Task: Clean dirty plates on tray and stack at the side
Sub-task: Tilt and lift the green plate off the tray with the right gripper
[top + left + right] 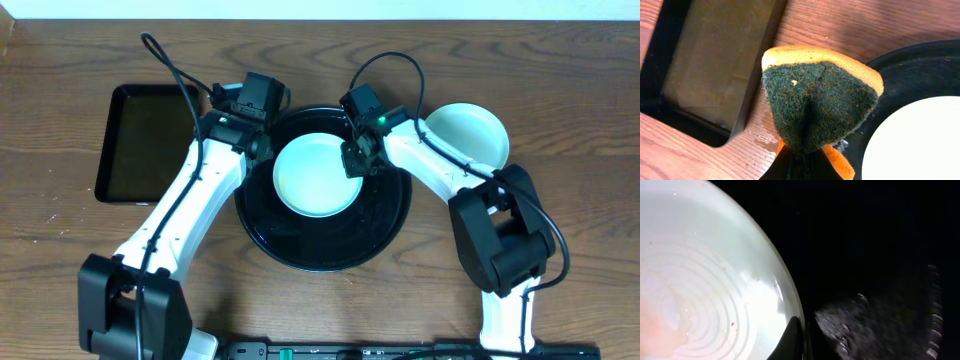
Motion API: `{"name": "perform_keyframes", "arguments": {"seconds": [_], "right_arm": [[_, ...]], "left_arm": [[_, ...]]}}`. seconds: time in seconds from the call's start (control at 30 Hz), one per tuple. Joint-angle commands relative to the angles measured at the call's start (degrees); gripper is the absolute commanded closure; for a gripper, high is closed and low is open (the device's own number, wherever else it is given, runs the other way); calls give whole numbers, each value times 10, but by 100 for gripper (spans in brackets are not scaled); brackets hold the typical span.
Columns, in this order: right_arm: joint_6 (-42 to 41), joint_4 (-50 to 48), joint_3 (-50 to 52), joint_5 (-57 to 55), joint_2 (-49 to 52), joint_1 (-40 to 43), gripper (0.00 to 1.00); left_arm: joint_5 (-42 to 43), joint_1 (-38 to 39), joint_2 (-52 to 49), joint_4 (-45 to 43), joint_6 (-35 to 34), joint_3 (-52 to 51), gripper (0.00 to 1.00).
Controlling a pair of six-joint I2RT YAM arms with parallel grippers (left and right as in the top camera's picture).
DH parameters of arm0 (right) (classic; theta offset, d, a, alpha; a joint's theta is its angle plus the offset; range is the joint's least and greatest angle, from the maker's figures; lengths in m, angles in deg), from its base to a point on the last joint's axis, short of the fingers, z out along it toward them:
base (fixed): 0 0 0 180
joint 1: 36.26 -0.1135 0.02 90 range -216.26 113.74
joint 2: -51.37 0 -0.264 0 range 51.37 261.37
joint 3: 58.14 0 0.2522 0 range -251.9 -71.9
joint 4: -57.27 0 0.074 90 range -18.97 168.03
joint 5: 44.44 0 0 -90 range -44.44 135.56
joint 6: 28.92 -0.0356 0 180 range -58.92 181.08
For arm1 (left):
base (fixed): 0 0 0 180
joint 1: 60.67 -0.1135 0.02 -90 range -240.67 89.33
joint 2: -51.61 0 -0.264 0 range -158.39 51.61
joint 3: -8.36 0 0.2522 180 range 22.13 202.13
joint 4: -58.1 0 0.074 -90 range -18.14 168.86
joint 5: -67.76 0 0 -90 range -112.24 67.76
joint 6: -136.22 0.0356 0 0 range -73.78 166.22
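Plate (315,178) on tray (300,252), rim in the closed right tool (356,160); left tool (264,149), closed on sponge (820,105), just beside it

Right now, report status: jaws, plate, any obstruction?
Left jaws shut on sponge. Right jaws pinching plate rim on tray. Second plate aside, right of tray. Nothing blocking.

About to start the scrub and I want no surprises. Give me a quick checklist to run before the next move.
1. Grip of the left gripper on the sponge: ok.
2. Pinch of the right gripper on the plate, at its rim: ok.
3. That plate inside the round tray: ok.
4. The sponge over the plate: not ok, it hangs at the tray's left rim.
5. The plate clean: not ok, a faint orange smear shows.
6. The second plate on the table, right of the tray: ok.
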Motion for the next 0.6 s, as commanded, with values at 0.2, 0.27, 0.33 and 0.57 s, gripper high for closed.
{"name": "perform_keyframes", "arguments": {"seconds": [0.2,0.27,0.33,0.57], "right_arm": [[60,52,-62,-152,-144,7,99],[79,54,-62,-158,-174,7,99],[103,58,-62,-158,-205,7,99],[182,71,-62,-219,-268,-3,99]], "left_arm": [[109,1,-6,4,-3,-20,92],[109,1,-6,4,-3,-21,92],[111,1,-6,4,-3,-21,92],[111,1,-6,4,-3,-21,91]]}}
